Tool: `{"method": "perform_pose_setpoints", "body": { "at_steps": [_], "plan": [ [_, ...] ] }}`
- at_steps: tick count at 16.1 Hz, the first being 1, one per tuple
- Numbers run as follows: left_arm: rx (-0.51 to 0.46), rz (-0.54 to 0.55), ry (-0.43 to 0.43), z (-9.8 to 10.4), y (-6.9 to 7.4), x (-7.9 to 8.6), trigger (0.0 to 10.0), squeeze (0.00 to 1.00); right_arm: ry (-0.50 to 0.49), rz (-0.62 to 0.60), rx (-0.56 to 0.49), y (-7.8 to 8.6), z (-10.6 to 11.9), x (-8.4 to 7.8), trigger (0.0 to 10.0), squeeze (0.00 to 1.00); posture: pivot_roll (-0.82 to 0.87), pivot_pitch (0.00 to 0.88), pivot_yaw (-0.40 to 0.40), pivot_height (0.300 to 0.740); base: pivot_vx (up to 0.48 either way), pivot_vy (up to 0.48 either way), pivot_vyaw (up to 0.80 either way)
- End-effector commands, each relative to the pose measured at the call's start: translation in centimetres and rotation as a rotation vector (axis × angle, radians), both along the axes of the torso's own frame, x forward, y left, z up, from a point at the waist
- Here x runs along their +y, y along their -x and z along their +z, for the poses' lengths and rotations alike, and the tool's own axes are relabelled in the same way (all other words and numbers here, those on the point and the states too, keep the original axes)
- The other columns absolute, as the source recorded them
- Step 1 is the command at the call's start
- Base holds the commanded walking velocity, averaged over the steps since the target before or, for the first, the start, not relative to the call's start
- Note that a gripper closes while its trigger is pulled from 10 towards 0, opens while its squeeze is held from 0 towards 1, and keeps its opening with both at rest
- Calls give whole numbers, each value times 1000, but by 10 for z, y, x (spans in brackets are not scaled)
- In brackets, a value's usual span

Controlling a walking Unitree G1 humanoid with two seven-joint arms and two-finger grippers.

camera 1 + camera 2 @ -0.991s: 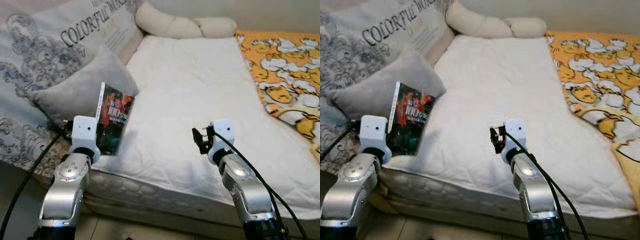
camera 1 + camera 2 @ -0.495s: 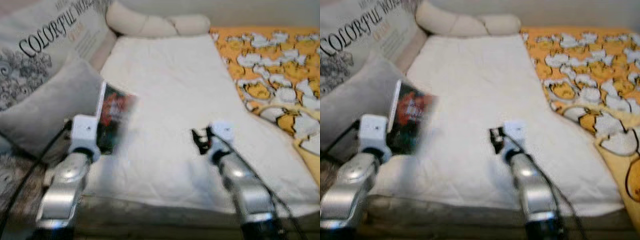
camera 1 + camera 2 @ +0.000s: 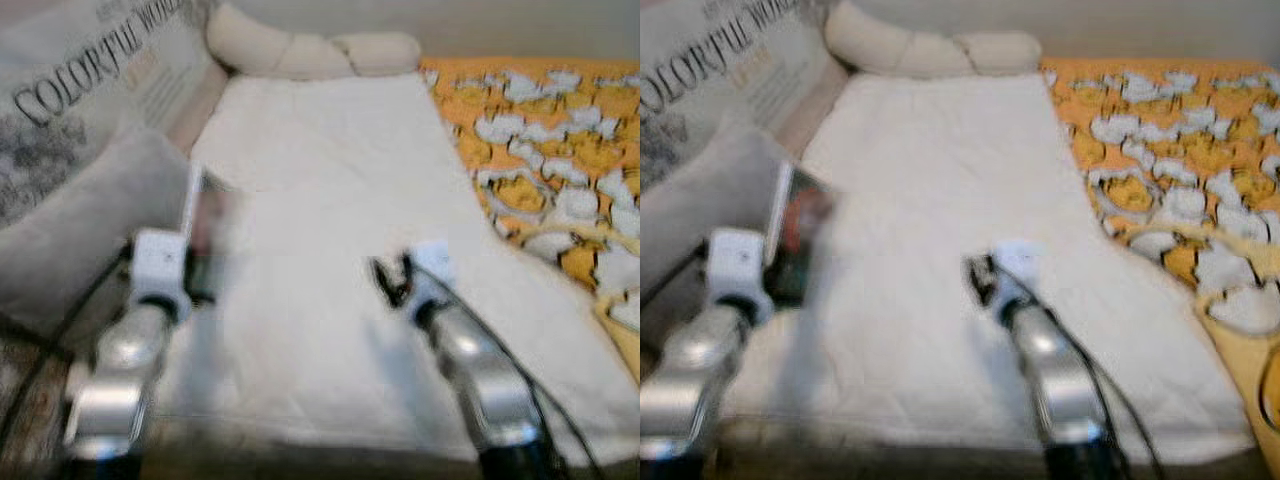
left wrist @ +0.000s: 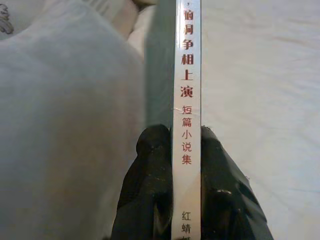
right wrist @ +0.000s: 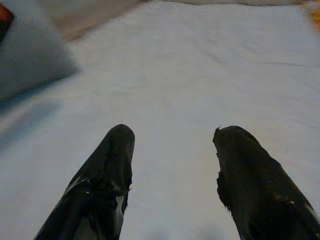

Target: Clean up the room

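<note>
My left gripper [image 4: 186, 145] is shut on a thin book [image 4: 187, 75], pinching its white spine with red and dark printed characters. In the head views the book [image 3: 203, 225] stands upright and blurred above the left wrist, over the left part of the white bed [image 3: 330, 200], beside a grey pillow [image 3: 75, 235]. My right gripper [image 5: 172, 145] is open with nothing between its fingers [image 5: 107, 165], hovering over the white quilt. In the left eye view it [image 3: 388, 282] sits near the bed's middle.
A large printed cushion [image 3: 80, 90] leans at the back left. A cream bolster [image 3: 310, 50] lies along the head of the bed. An orange patterned blanket [image 3: 550, 150] covers the right side. The bed's front edge [image 3: 300, 440] is close to me.
The whole picture has shifted and blurred, so the camera has moved. Both arms keep about the same pose, and the book now shows edge-on rather than cover-on.
</note>
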State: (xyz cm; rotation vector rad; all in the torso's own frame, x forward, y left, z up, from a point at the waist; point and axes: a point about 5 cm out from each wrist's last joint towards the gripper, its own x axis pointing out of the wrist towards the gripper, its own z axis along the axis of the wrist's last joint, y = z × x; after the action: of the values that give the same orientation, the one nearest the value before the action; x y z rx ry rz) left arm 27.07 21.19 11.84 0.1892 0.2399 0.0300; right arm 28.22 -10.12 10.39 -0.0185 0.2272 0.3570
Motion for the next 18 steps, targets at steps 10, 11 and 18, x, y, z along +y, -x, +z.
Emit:
{"method": "perform_pose_setpoints", "body": {
  "at_steps": [10, 11, 18],
  "plan": [
    [97, -348, 334, 15, -86, -41, 10000, 0, 46, 360, -10, 12, 28, -25, 10000, 0, -143, 0, 69, 740, 0, 0, 0],
    [107, -348, 407, 16, -93, -45, 10000, 0, 52, 382, -4, 14, 31, -28, 10000, 0, -165, 0, 75, 740, 0, 0, 0],
    [428, -221, 682, -36, -89, -52, 10000, 0, 18, 571, 114, 40, 41, -36, 10000, 0, -264, 31, 87, 740, 0, 0, 0]
  ]
}}
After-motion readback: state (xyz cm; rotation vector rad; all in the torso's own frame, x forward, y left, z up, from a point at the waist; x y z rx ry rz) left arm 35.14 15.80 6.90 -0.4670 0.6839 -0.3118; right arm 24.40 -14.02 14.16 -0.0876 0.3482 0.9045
